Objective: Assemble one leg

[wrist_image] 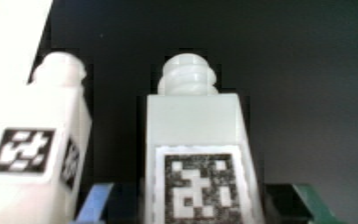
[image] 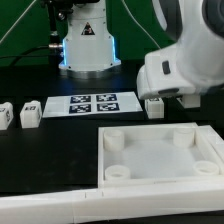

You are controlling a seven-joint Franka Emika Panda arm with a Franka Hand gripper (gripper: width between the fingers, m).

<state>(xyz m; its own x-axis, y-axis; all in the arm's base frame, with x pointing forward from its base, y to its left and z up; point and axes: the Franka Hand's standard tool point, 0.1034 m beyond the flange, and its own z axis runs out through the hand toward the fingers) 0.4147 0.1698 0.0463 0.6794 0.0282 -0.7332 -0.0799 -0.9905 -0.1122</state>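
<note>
1. Leg (wrist_image: pixel 194 130) on table, just by marker board (image: pixel 93 103) on exterior view's right; 2nd leg (wrist_image: pixel 48 120) beside it.
2. Gripper (wrist_image: pixel 202 200) jaws closed on leg, pads against both sides: it's grasped.
3. Panel (image: pixel 160 168) near, sockets up to take it.

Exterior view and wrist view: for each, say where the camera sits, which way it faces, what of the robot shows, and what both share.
Exterior view: off the arm, raised, facing across the large white square panel with round sockets toward the robot's base; the white arm shows at the exterior view's right.
Wrist view: on the wrist, looking along the tool; its dark fingertips flank a small white tagged block leg.
Shared: that leg, under the tool.
</note>
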